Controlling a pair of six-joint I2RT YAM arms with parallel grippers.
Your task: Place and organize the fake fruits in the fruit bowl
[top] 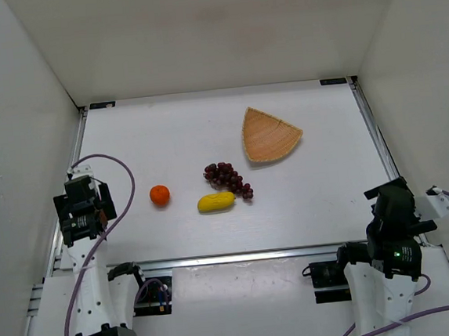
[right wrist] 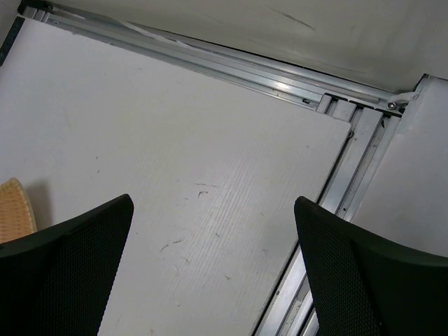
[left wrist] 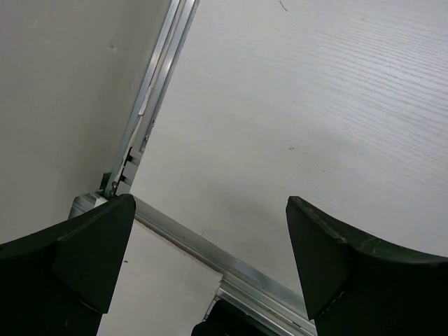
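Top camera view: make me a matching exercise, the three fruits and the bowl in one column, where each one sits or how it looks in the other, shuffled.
1. orange
2. lemon
3. grapes
4. fruit bowl

A. empty, rightmost
B. leftmost, on its own
C. between the lemon and the fruit bowl
D. yellow, close beside the grapes

Pairs: 1-B, 2-D, 3-C, 4-A.

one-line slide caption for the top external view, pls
Orange, lemon and grapes lie loose on the table; the wooden fruit bowl sits empty beyond them.
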